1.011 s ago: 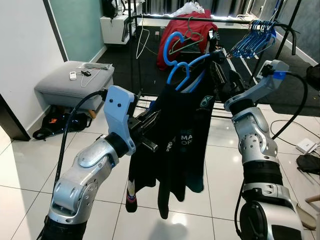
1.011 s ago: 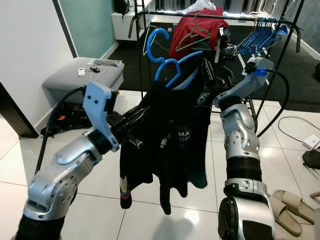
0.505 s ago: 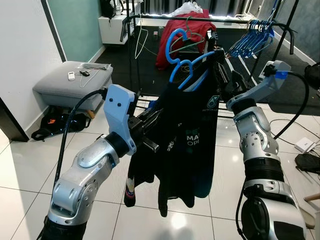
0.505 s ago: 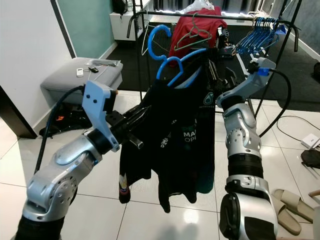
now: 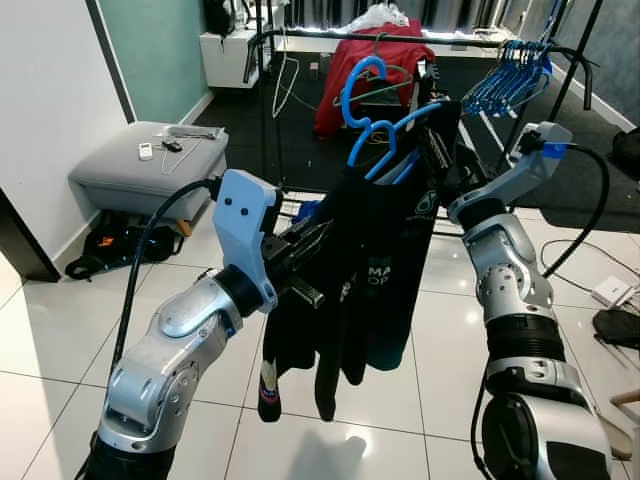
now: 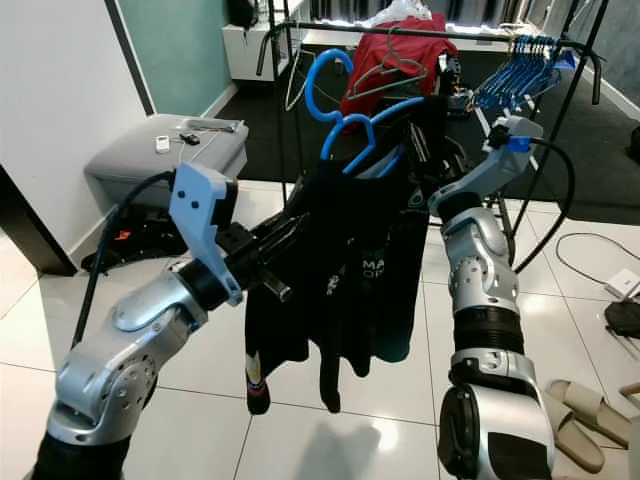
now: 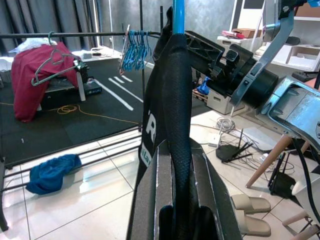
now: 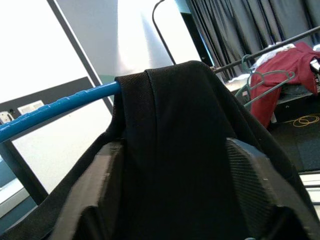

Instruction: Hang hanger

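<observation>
A blue hanger [image 5: 347, 96] carries a black shirt [image 5: 370, 270] and is held up between my two arms, in front of the black clothes rail [image 5: 330, 38]. My left gripper [image 5: 312, 232] is shut on the shirt's side; its fingers [image 7: 155, 190] pinch a fold of the fabric. My right gripper [image 5: 440, 150] is open around the hanger's shirt-covered shoulder, and the blue hanger [image 8: 60, 105] sticks out beside its fingers [image 8: 250, 175]. The hook stands a little below and in front of the rail, touching nothing.
A red garment [image 5: 345, 85] lies behind the rail; an empty green hanger and a bunch of blue hangers [image 5: 510, 75] hang on the rail. A grey ottoman [image 5: 150, 160] stands at the left by the white wall. Slippers [image 6: 575, 420] and cables lie on the tiles at the right.
The hanger with the shirt has shifted slightly up and to the right, nearer the rail. The left gripper keeps its hold.
</observation>
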Tool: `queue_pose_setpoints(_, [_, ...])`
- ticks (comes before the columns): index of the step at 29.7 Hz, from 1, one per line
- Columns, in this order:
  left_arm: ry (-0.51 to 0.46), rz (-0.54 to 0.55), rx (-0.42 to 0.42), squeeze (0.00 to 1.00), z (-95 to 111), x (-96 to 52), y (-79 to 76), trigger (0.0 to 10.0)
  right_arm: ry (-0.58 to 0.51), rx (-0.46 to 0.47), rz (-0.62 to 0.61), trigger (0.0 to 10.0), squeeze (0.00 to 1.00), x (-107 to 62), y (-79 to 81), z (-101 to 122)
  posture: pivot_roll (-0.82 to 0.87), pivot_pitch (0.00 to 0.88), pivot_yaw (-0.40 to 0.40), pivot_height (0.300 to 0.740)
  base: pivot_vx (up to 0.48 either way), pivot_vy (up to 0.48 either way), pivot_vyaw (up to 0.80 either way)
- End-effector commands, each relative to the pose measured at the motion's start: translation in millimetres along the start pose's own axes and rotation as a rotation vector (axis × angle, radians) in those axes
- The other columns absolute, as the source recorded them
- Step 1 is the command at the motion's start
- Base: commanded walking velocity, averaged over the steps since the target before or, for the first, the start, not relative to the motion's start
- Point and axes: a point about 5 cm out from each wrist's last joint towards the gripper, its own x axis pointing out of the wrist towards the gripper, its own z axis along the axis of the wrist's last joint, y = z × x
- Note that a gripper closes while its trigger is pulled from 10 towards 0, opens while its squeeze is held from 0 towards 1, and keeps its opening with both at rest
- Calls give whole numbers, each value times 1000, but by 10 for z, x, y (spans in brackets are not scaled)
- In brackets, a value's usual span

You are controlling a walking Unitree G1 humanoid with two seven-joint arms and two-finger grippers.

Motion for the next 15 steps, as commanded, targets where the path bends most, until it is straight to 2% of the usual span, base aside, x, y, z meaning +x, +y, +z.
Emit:
queue_pose_setpoints(1, [-41, -28, 8, 0, 89, 12, -49, 10000, -6, 0, 16, 0, 0, 50, 46, 35, -36, 33, -14, 740, 0, 0, 0])
queue_pose_setpoints(15, [-44, -23, 11, 0, 92, 11, -44, 10000, -16, 3, 14, 0, 0, 59, 36, 53, -35, 33, -14, 740, 0, 0, 0])
